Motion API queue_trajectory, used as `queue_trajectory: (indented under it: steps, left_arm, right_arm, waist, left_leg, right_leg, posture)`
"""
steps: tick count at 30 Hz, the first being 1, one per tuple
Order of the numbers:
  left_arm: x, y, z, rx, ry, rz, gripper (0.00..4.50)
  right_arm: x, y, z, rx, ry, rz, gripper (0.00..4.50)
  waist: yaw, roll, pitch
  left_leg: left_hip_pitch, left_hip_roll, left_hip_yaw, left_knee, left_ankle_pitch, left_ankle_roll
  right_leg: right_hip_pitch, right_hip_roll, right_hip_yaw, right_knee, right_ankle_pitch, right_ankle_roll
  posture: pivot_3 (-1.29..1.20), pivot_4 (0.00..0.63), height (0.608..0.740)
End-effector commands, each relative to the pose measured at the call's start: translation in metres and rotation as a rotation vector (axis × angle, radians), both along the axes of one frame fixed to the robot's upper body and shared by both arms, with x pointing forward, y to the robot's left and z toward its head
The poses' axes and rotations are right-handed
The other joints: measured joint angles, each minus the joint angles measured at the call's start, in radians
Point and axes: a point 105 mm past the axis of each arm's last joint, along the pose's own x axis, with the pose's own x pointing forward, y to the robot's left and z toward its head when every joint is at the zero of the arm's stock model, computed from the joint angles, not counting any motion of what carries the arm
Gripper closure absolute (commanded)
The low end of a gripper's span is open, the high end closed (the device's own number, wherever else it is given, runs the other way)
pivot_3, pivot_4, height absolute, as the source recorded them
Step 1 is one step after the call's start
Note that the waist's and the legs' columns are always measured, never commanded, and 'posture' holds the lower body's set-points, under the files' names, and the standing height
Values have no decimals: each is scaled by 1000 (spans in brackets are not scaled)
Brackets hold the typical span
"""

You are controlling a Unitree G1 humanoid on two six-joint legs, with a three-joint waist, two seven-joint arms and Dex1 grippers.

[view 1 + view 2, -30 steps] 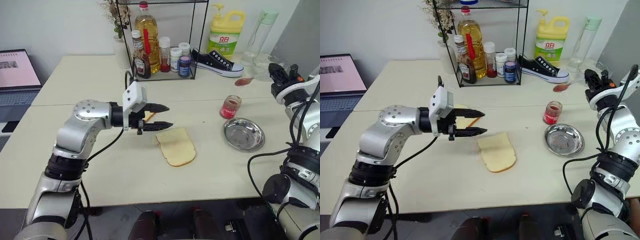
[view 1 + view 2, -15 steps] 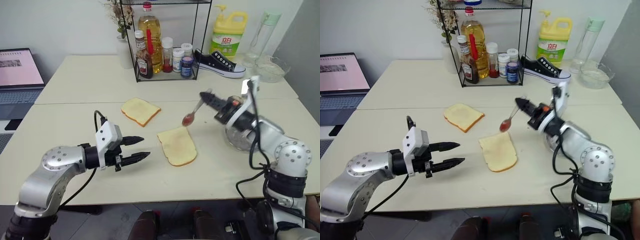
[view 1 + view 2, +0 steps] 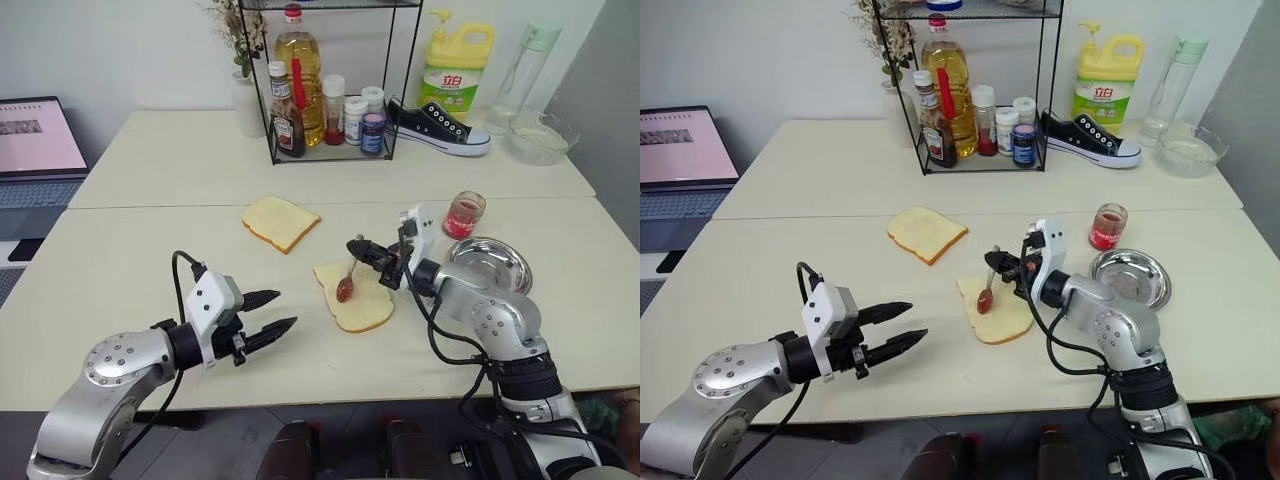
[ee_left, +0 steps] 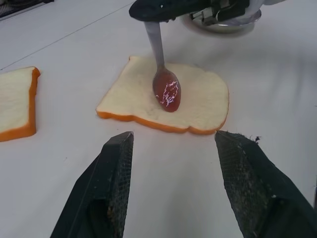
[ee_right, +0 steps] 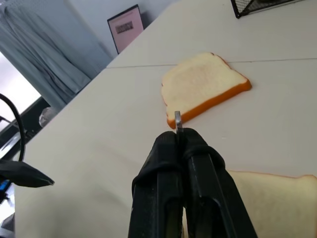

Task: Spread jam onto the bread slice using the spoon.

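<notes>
The bread slice lies flat near the table's middle. My right gripper is shut on the thin handle of the spoon. The spoon's bowl, loaded with red jam, hangs tip-down and rests on or just above the slice's middle. The jam jar stands behind and right of the slice, beside the steel dish. My left gripper hovers open and empty low over the table, left of the slice and pointing toward it. In the right wrist view the handle's end pokes out between the closed fingers.
A second, squarer slice lies behind and left. A round steel dish sits to the right. At the back stand a wire rack of bottles, a shoe, a yellow detergent bottle and a glass bowl. A laptop is far left.
My right gripper swung left and down with the spoon, from beyond the jar to over the bread slice. My left arm drew back and sank toward the table's front left.
</notes>
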Motion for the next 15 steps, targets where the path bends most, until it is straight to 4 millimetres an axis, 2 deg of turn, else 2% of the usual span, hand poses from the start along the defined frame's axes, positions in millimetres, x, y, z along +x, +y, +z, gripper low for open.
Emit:
queue_trajectory:
  steps: [1,4,15]
  left_arm:
    - [-2,-6,11,3,-56,-27,1774]
    - [1,-7,12,4,-62,-37,1774]
    - [15,-15,18,-3,-86,-89,1774]
  right_arm:
    - [7,-6,7,-23,-80,-11,4479]
    - [14,-13,6,-50,-104,-36,4479]
    - [27,-43,25,-76,-169,-124,4479]
  waist:
    - [0,0,0]
    - [1,0,0]
    - [4,0,0]
  left_leg:
    - [0,0,0,0,0,0]
    - [0,0,0,0,0,0]
    - [0,-1,0,0,0,0]
  right_leg:
    - [0,0,0,0,0,0]
    - [0,0,0,0,0,0]
    - [1,0,0,0,0,0]
  posture:
    - [0,150,740]
    - [0,150,740]
    - [0,150,740]
